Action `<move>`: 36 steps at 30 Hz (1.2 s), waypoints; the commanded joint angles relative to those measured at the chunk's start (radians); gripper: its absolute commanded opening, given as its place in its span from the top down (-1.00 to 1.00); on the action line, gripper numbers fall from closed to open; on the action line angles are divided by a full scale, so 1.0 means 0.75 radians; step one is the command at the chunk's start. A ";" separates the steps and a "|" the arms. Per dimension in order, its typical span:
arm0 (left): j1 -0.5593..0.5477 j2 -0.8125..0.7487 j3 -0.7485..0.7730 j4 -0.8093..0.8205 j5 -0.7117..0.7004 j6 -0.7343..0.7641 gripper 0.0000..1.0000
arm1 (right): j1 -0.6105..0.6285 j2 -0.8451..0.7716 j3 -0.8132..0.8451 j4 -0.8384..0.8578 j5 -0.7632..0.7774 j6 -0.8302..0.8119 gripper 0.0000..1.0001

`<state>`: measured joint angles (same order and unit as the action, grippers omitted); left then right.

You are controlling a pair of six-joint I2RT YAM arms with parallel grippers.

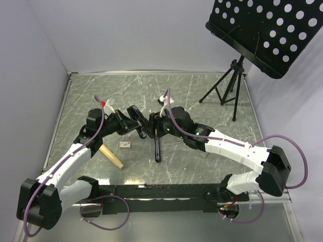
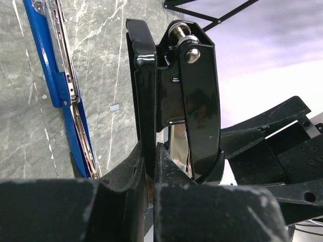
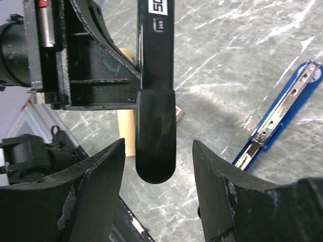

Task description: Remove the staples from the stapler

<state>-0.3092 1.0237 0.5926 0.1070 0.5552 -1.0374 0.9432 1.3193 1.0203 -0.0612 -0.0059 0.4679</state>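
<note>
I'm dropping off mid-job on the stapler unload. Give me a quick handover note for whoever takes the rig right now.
Left pincer: shut on a plate of the black stapler.
Right pincer: open, fingers either side of that stapler's rounded arm, not gripping it.
Blue stapler: lying on the table, silvery rail exposed, neither pincer touching it.
Done: the blue stapler is opened. Whether staples sit in its rail cannot be told.
Left: probably close the right pincer on the black stapler's arm, then pull the stapler open and get its staples out.
</note>
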 commanded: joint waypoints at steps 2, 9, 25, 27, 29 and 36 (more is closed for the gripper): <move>-0.005 -0.068 0.006 0.123 0.010 -0.020 0.98 | 0.006 -0.057 -0.002 0.075 -0.031 0.049 -0.23; -0.005 -0.095 0.003 0.131 0.014 -0.014 0.98 | 0.006 -0.025 0.016 0.075 -0.043 0.082 0.00; -0.007 -0.062 -0.052 0.052 0.020 0.224 0.98 | -0.212 -0.190 0.051 0.053 0.033 0.000 0.59; -0.013 -0.036 -0.064 0.082 0.049 0.232 0.98 | -0.247 -0.186 0.065 0.076 -0.049 -0.028 0.58; -0.027 -0.009 -0.070 0.097 0.090 0.248 0.98 | -0.284 -0.168 0.088 0.141 -0.102 -0.057 0.53; -0.142 0.044 -0.013 0.037 0.076 0.393 0.98 | -0.351 -0.060 0.139 0.251 -0.196 -0.164 0.54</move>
<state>-0.3584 1.0557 0.5472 0.1490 0.5354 -0.8539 0.7425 1.2472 1.0363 -0.0662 -0.2268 0.4362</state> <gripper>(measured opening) 0.079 0.394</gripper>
